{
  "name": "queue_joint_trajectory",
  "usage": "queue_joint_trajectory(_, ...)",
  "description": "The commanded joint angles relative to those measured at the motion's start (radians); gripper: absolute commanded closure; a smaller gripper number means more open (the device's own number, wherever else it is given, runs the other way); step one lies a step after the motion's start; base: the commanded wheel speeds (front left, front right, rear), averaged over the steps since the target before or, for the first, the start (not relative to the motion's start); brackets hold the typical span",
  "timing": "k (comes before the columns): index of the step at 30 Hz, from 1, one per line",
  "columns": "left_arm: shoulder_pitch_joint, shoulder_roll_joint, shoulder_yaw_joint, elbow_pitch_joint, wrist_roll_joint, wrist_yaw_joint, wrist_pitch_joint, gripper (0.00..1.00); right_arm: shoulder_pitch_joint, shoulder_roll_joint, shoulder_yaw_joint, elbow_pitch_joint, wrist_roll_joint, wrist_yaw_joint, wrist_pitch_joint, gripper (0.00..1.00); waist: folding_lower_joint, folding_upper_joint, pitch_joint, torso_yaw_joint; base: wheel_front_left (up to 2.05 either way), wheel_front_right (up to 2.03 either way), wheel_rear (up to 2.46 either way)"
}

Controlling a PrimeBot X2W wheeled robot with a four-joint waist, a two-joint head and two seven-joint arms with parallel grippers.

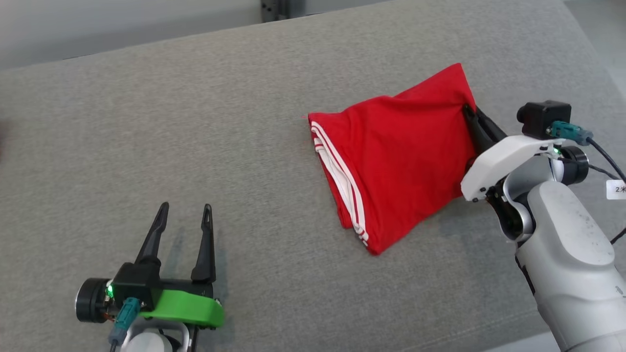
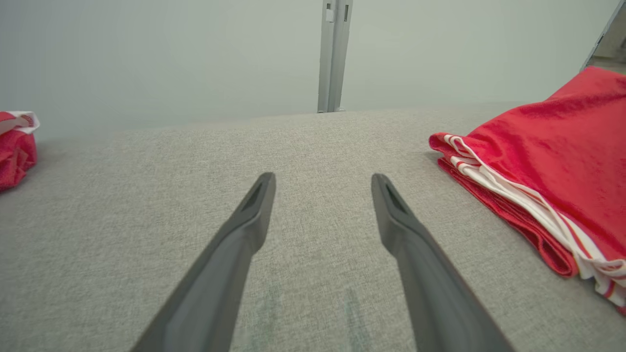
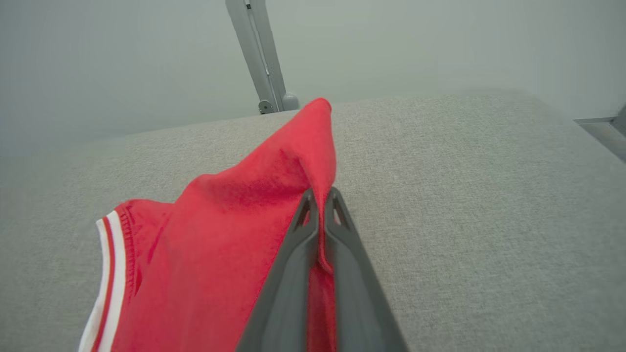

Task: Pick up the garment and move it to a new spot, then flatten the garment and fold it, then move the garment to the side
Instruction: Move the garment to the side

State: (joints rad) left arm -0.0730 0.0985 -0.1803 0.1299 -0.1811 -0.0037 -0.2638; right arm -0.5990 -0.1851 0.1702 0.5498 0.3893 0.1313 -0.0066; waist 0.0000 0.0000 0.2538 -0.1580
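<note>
A folded red garment (image 1: 401, 156) with white stripes along its left hem lies right of centre on the grey cloth surface. My right gripper (image 1: 468, 111) is shut on the garment's right edge, and the cloth (image 3: 234, 230) is pinched between its two fingertips and lifted there into a ridge. The garment (image 2: 547, 161) also lies at the right of the left wrist view. My left gripper (image 1: 186, 211) stands open at the lower left, well apart from the garment, with nothing between its fingers (image 2: 254, 205).
The grey padded surface (image 1: 195, 122) stretches wide to the left and back. Another red and white cloth (image 2: 14, 146) sits at the far left of the left wrist view. A grey post (image 2: 334, 54) rises behind the back edge.
</note>
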Motion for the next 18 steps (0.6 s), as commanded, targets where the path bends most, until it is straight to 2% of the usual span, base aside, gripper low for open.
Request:
queue_joint_trajectory(1, -0.022, 0.017, 0.001, -0.01, 0.01, 0.0, 0.007, 0.0, -0.027, 0.006, 0.004, 0.014, -0.004, -0.001, -0.012, 1.0, 0.0, 0.0, 0.075, -0.153, 0.0, 0.0, 0.0)
queue_joint_trajectory(5, -0.045, 0.049, -0.012, -0.036, 0.039, 0.0, 0.034, 0.0, -0.081, 0.019, 0.019, 0.057, 0.005, -0.001, -0.043, 1.0, 0.0, 0.0, 0.105, -0.24, 0.0, 0.0, 0.0)
queue_joint_trajectory(9, -0.072, 0.072, -0.025, -0.065, 0.061, -0.004, 0.062, 0.0, -0.13, 0.026, 0.049, 0.102, 0.007, -0.001, -0.068, 1.0, 0.0, 0.0, 0.129, -0.284, 0.0, 0.0, 0.0)
queue_joint_trajectory(13, -0.087, 0.079, -0.035, -0.088, 0.073, 0.001, 0.079, 0.0, -0.174, 0.019, 0.064, 0.138, 0.006, -0.001, -0.09, 1.0, 0.0, 0.0, 0.147, -0.285, 0.0, 0.0, 0.0)
queue_joint_trajectory(18, -0.092, 0.087, -0.034, -0.116, 0.077, 0.008, 0.089, 0.0, -0.229, 0.005, 0.059, 0.182, 0.011, -0.001, -0.116, 1.0, 0.0, 0.0, 0.167, -0.245, 0.0, 0.0, 0.0)
